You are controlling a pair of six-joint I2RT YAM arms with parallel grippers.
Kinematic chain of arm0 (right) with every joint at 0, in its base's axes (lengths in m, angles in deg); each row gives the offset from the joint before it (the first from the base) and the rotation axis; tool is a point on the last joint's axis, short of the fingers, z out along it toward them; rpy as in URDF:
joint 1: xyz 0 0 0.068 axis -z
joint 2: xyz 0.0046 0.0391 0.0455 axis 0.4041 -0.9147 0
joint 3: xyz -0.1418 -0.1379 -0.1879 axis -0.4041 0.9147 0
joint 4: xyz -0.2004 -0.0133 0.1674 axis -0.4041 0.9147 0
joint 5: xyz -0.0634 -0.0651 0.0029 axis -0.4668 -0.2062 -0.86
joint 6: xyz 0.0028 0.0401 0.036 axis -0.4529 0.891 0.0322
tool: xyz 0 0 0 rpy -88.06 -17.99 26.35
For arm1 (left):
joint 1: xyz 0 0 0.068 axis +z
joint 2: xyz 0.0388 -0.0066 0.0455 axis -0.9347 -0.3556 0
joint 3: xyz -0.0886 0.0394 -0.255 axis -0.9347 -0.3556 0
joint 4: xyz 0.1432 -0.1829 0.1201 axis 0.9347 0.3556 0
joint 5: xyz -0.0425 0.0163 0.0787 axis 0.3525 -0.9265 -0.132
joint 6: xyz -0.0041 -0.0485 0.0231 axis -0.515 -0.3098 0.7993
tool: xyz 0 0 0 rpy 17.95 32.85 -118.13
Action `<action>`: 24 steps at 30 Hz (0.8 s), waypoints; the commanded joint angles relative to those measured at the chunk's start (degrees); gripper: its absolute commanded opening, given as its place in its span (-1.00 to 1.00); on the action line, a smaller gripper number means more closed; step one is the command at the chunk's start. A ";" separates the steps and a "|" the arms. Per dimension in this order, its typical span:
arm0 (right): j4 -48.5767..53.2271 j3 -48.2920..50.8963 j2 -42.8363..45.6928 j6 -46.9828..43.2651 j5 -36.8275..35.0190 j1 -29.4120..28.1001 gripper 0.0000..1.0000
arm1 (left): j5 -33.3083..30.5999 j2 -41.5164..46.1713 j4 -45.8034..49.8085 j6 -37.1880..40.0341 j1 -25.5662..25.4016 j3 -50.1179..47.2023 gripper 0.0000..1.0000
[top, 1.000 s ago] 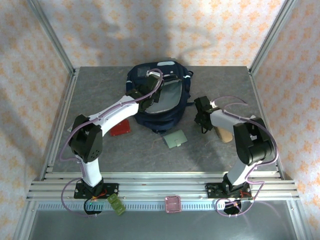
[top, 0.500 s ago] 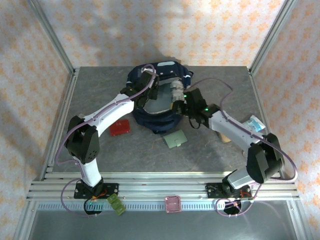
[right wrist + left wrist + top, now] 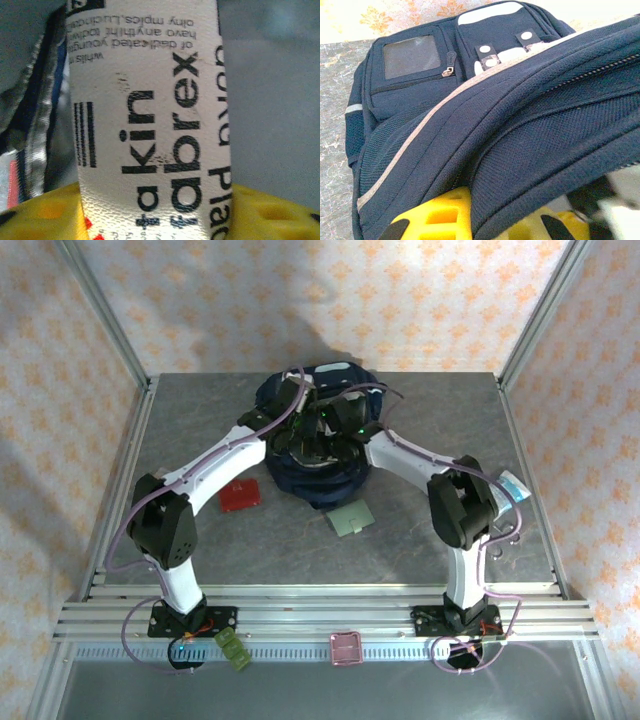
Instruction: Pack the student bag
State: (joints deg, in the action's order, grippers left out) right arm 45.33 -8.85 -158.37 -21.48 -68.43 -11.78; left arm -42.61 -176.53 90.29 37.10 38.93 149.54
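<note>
The student bag [image 3: 322, 483], navy with pale stripes, lies at the back middle of the table. My left gripper [image 3: 296, 428] is shut on the fabric rim of its opening, and navy cloth [image 3: 520, 125] is bunched between the yellow fingers [image 3: 440, 215]. My right gripper [image 3: 332, 436] reaches into the opening from the right. A white packet with black print [image 3: 150, 125] stands between its yellow fingers [image 3: 40, 215]. The packet's edges cover their inner faces, so contact is unclear. Grey lining surrounds it.
A flat red item [image 3: 240, 496] lies left of the bag and a green square pouch [image 3: 350, 518] lies in front of it. A light blue packet [image 3: 511, 485] sits at the right. Metal frame posts stand at both sides.
My right arm has swung left from the table's right side into the bag's opening, bringing the white packet. My left gripper has kept its hold on the rim.
</note>
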 commanded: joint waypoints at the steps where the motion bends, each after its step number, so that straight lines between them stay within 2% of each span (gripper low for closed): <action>1: -1.62 -2.53 0.49 0.70 -2.54 0.72 0.39 | 2.27 5.94 -6.40 -2.52 -0.12 3.83 -1.00; 3: -3.73 1.01 2.58 1.46 -2.56 0.81 0.50 | 2.41 6.07 -6.21 -2.44 -0.10 3.71 -1.00; 8: -7.55 9.34 8.48 2.80 -2.71 0.90 0.50 | 2.93 6.40 -7.08 -2.66 -0.10 1.99 -1.00; 10: -8.77 11.76 10.09 2.91 -2.54 0.90 0.26 | 3.25 6.57 -7.63 -2.92 -0.07 1.18 -1.00; 12: -9.23 13.21 10.41 3.26 -1.52 0.90 -0.17 | 3.54 6.68 -8.00 -3.29 -0.05 0.53 -1.00; 17: -10.93 17.10 10.22 4.62 -0.41 0.90 -0.80 | 4.59 6.87 -8.57 -4.35 -0.09 -0.18 -1.00; 24: -14.61 21.16 8.84 6.21 1.75 0.90 -0.91 | 5.79 7.12 -8.15 -4.70 -0.11 -0.45 -1.00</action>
State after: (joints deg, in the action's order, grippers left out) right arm 33.09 11.83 -149.26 -16.30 -67.62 -10.97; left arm -38.55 -174.55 90.73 34.92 39.17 147.90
